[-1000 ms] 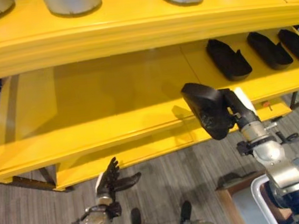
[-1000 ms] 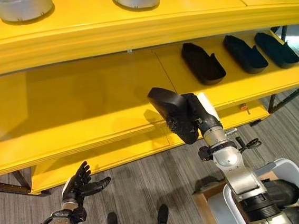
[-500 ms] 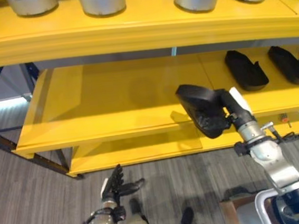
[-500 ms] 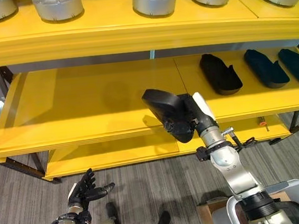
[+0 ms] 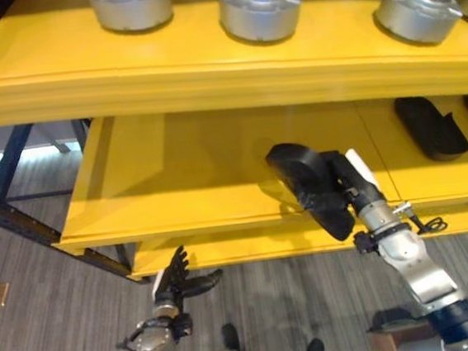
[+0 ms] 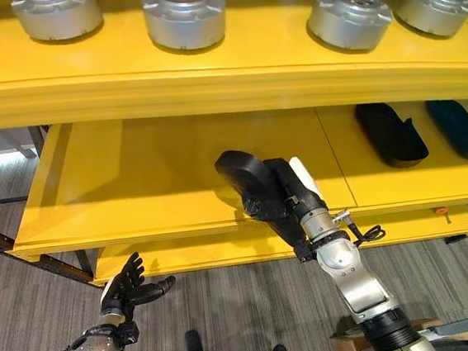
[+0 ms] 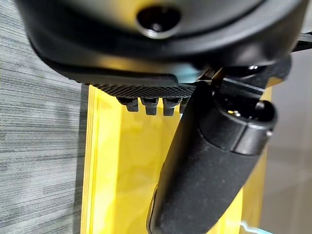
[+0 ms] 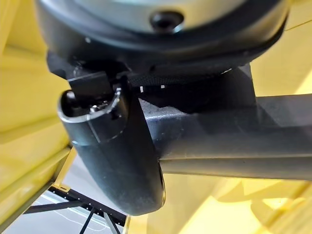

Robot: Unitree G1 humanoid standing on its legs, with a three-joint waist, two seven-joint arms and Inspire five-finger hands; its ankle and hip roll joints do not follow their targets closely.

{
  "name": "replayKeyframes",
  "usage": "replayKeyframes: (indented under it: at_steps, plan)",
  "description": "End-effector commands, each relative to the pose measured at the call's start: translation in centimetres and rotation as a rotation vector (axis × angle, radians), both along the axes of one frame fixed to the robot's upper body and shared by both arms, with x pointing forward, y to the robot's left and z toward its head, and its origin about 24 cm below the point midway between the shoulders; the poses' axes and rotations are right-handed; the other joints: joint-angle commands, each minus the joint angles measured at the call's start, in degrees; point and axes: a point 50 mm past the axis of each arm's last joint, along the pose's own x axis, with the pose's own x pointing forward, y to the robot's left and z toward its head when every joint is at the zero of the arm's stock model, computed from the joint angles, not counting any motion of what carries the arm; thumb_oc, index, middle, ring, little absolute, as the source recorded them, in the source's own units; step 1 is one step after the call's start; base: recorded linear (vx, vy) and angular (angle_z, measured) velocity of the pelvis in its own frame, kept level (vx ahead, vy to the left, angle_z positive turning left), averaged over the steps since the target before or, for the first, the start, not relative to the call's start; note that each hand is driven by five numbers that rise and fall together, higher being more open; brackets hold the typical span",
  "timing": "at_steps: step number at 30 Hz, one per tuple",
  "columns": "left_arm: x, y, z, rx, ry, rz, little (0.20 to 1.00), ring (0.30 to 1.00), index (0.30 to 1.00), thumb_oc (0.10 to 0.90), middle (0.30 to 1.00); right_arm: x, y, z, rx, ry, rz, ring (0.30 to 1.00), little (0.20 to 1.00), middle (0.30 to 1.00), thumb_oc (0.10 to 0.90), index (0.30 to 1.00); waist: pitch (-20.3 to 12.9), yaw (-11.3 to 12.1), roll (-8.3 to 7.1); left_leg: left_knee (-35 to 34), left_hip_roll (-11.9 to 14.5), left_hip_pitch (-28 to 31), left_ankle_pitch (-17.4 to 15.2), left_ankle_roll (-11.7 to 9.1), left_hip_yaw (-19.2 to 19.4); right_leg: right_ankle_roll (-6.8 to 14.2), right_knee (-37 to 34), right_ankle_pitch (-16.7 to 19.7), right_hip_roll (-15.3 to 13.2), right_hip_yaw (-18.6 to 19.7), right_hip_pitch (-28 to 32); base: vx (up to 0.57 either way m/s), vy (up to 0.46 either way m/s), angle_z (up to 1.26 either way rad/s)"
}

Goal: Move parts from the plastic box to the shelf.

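My right robot hand (image 6: 295, 193) is clamped on a black part (image 6: 250, 192), its fingers mostly hidden behind the part; in the right wrist view my thumb (image 8: 117, 156) wraps against the part's dark body. The part hangs at the front edge of the yellow shelf (image 5: 194, 188), and to my right three more black parts (image 6: 390, 133) lie on that shelf, the farthest cut off. My left robot hand (image 5: 175, 282) hangs low over the floor (image 5: 58, 325), fingers spread and holding nothing.
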Motion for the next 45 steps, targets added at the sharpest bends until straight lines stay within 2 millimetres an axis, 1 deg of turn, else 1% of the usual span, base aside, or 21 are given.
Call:
replayKeyframes:
  at_steps: [1, 3, 4, 5, 6, 7, 8, 9, 10, 11, 13, 14, 16, 17, 22, 27, 28, 33, 36, 38, 45]
  plan:
    - [1.8, 0.1, 3.0, 0.072, -0.165, -0.044, 1.0, 1.0, 1.0, 0.9, 1.0, 0.1, 1.0, 7.3, 0.025, -0.356, 0.059, 0.3, 0.3, 0.3, 0.4, 0.3, -1.8, -0.4, 0.0, 4.3, 3.6, -0.6, -1.6, -1.4, 0.2, 4.7, 14.4, 0.1, -2.1, 2.7, -3.3, -0.03, 0.084, 0.22]
    - [2.3, 0.0, 3.3, 0.083, -0.174, -0.06, 1.0, 1.0, 1.0, 0.9, 1.0, 0.1, 1.0, 7.9, 0.012, -0.378, 0.059, 0.3, 0.3, 0.3, 0.4, 0.3, -0.6, -1.1, 0.59, 5.7, 3.4, -1.5, -1.9, -0.7, -1.6, 4.6, 18.4, 0.1, -0.5, 6.3, -5.6, -0.01, 0.043, 0.23]
    - [2.4, -0.1, 3.3, 0.085, -0.174, -0.066, 1.0, 1.0, 1.0, 0.9, 1.0, -0.1, 0.9, 8.2, 0.011, -0.392, 0.055, 0.3, 0.3, 0.3, 0.4, 0.3, -0.5, -1.4, 0.89, 6.1, 3.1, -1.9, -2.3, -0.4, -2.3, 4.4, 18.4, -0.1, 0.0, 8.0, -5.7, 0.0, 0.01, 0.22]
    - [2.4, -0.1, 3.3, 0.084, -0.174, -0.066, 1.0, 1.0, 1.0, 0.9, 1.0, -0.1, 0.8, 8.2, 0.01, -0.392, 0.055, 0.3, 0.3, 0.3, 0.4, 0.3, -0.5, -1.4, 0.92, 6.2, 3.2, -2.0, -2.3, -0.4, -2.4, 4.3, 18.4, -0.1, 0.0, 8.0, -5.7, 0.08, -0.038, 0.33]
    - [2.6, -0.1, 3.5, 0.085, -0.179, -0.065, 1.0, 1.0, 1.0, 0.9, 1.0, -0.2, 0.9, 8.5, 0.007, -0.408, 0.057, 0.3, 0.3, 0.3, 0.4, 0.3, -0.9, -1.0, 1.19, 6.4, 3.2, -2.1, -3.3, -1.0, -3.2, 4.0, 15.7, -0.3, -2.4, 8.0, -4.4, 0.02, -0.09, 0.37]
    - [2.8, 0.1, 3.7, 0.084, -0.189, -0.049, 1.0, 1.0, 1.0, 0.9, 1.0, 0.0, 1.3, 8.8, 0.016, -0.419, 0.068, 0.3, 0.3, 0.3, 0.4, 0.3, -1.2, 0.0, 1.53, 7.0, 4.3, -2.8, -2.9, -1.3, -2.2, 3.8, 12.6, 2.6, -6.8, 4.7, -2.3, 0.02, -0.087, 0.3]
    - [2.8, 0.1, 3.7, 0.084, -0.189, -0.049, 1.0, 1.0, 1.0, 0.9, 1.0, 0.0, 1.3, 8.8, 0.017, -0.419, 0.068, 0.3, 0.3, 0.3, 0.4, 0.3, -1.0, -0.2, 1.58, 7.1, 4.2, -2.7, -3.1, -1.3, -2.3, 3.9, 12.3, 2.8, -6.8, 4.4, -1.9, -0.06, -0.188, 0.13]
    - [2.8, 0.2, 4.0, 0.076, -0.199, -0.031, 1.0, 1.0, 1.0, 0.9, 1.0, 0.3, 1.8, 9.2, 0.021, -0.429, 0.078, 0.3, 0.3, 0.3, 0.4, 0.3, -1.8, 0.9, 1.31, 8.2, 5.7, -3.8, -3.4, -2.1, -2.3, 4.5, 6.1, 7.0, -10.6, 2.5, 0.1, -0.01, -0.227, -0.08]
    - [2.8, 0.3, 3.8, 0.073, -0.195, -0.021, 1.0, 1.0, 1.0, 0.9, 1.0, 0.5, 2.0, 9.4, 0.02, -0.429, 0.088, 0.3, 0.3, 0.3, 0.4, 0.3, -2.1, 0.8, 0.65, 9.2, 6.3, -4.4, -3.5, -2.6, -2.7, 4.7, 2.6, 7.8, -10.3, 4.3, 0.9, 0.01, -0.285, -0.16]
    - [2.7, 0.5, 3.7, 0.073, -0.192, -0.012, 1.0, 1.0, 1.0, 0.9, 1.0, 0.5, 1.9, 9.2, 0.02, -0.413, 0.093, 0.3, 0.3, 0.3, 0.4, 0.3, -2.5, 0.7, -0.39, 10.3, 6.5, -5.1, -3.2, -3.1, -2.9, 5.1, 0.8, 7.2, -9.3, 5.8, 2.0, 0.02, -0.214, -0.13]
    - [2.4, 0.8, 3.7, 0.073, -0.19, -0.001, 1.0, 1.0, 1.0, 0.9, 1.0, 0.6, 2.6, 9.5, 0.041, -0.414, 0.126, 0.3, 0.3, 0.3, 0.4, 0.3, -3.6, 1.9, -1.98, 10.3, 7.2, -5.5, -2.7, -3.9, -1.5, 6.7, -1.8, 8.3, -9.0, 4.4, 2.5, 0.01, -0.206, 0.01]
    - [2.1, 1.2, 3.5, 0.071, -0.182, 0.017, 1.0, 1.0, 1.0, 0.9, 1.0, 0.7, 3.0, 9.7, 0.052, -0.418, 0.149, 0.3, 0.3, 0.3, 0.4, 0.3, -3.7, 2.7, -2.24, 10.8, 8.0, -5.3, -2.9, -4.5, -0.8, 7.2, -2.7, 8.0, -8.4, 3.2, 3.1, 0.0, -0.151, -0.04]
    - [1.9, 1.3, 3.4, 0.066, -0.179, 0.025, 1.0, 1.0, 1.0, 0.9, 1.0, 0.8, 3.3, 9.8, 0.058, -0.415, 0.162, 0.3, 0.3, 0.3, 0.4, 0.3, -3.9, 3.0, -2.31, 11.2, 8.5, -5.4, -2.7, -4.8, -0.8, 7.2, -3.6, 6.9, -7.5, 3.3, 3.5, -0.01, -0.17, -0.55]
    - [1.6, 1.5, 3.2, 0.055, -0.171, 0.038, 1.0, 1.0, 1.0, 0.9, 1.0, 0.8, 3.7, 10.0, 0.066, -0.413, 0.193, 0.3, 0.3, 0.3, 0.4, 0.3, -4.3, 3.1, -2.09, 10.7, 10.0, -5.3, -1.5, -5.9, -1.1, 6.8, -4.1, 4.9, -6.0, 2.8, 4.2, 0.0, -0.255, -0.64]
    - [0.4, 1.1, 2.1, 0.023, -0.128, 0.027, 1.0, 1.0, 1.0, 0.9, 1.0, 0.5, 3.8, 10.2, 0.089, -0.411, 0.225, 0.3, 0.3, 0.3, 0.4, 0.3, -5.2, 2.2, -0.12, 7.6, 13.7, -3.3, 2.1, -8.4, -1.0, 4.6, -6.6, -1.4, -1.8, 1.4, 7.1, 0.02, -0.199, -0.15]
    - [0.0, 0.6, 1.8, 0.002, -0.115, 0.021, 1.0, 1.0, 1.0, 0.9, 1.0, 0.3, 4.2, 11.0, 0.095, -0.441, 0.249, 0.3, 0.3, 0.3, 0.4, 0.3, -5.1, 1.9, 0.98, 6.4, 14.7, -1.7, 3.4, -9.3, -0.8, 3.9, -6.7, -2.7, -0.7, 1.3, 8.0, 0.0, -0.078, -0.01]
    - [-0.2, 0.5, 1.6, -0.001, -0.106, 0.021, 1.0, 1.0, 1.0, 0.9, 1.0, -0.1, 5.1, 12.1, 0.115, -0.487, 0.297, 0.3, 0.3, 0.3, 0.4, 0.3, -5.2, 1.7, 1.5, 5.6, 15.2, -0.9, 4.1, -9.6, -0.2, 3.7, -6.4, -3.1, -0.3, 1.6, 8.0, 0.0, -0.084, -0.06]
    - [-0.6, 0.3, 1.2, -0.02, -0.089, 0.024, 1.0, 1.0, 1.0, 0.9, 1.0, -1.5, 8.1, 14.6, 0.221, -0.545, 0.496, 0.3, 0.3, 0.3, 0.4, 0.3, -5.7, 1.7, 2.28, 5.2, 16.0, 0.0, 5.4, -10.2, -0.2, 2.8, -5.8, -4.3, 0.8, 1.8, 8.7, -0.01, -0.063, -0.11]
    - [-0.7, 0.5, 1.3, -0.025, -0.089, 0.047, 1.0, 1.0, 1.0, 0.9, 1.0, -2.8, 10.0, 16.5, 0.248, -0.613, 0.618, 0.3, 0.3, 0.3, 0.4, 0.3, -6.0, 2.4, 2.3, 5.3, 15.9, -0.1, 5.4, -10.3, -0.8, 2.5, -5.7, -4.6, 0.9, 1.6, 9.3, 0.0, -0.032, 0.16]
    - [-0.7, 0.7, 1.3, -0.027, -0.089, 0.056, 1.0, 1.0, 1.0, 0.9, 1.0, -3.4, 10.8, 17.1, 0.247, -0.64, 0.668, 0.3, 0.3, 0.3, 0.4, 0.3, -6.0, 2.5, 2.26, 5.4, 15.8, -0.2, 5.3, -10.4, -1.0, 2.5, -5.5, -4.8, 0.9, 1.4, 9.5, 0.01, -0.013, 0.09]
    - [-0.8, 1.1, 1.4, -0.023, -0.097, 0.089, 1.0, 1.0, 1.0, 0.9, 1.0, -4.8, 12.3, 18.6, 0.24, -0.704, 0.759, 0.3, 0.3, 0.3, 0.4, 0.3, -6.1, 2.8, 2.03, 5.1, 15.5, -0.5, 5.6, -10.4, -1.3, 2.4, -5.2, -4.6, 0.8, 1.3, 9.3, 0.01, 0.003, 0.1]
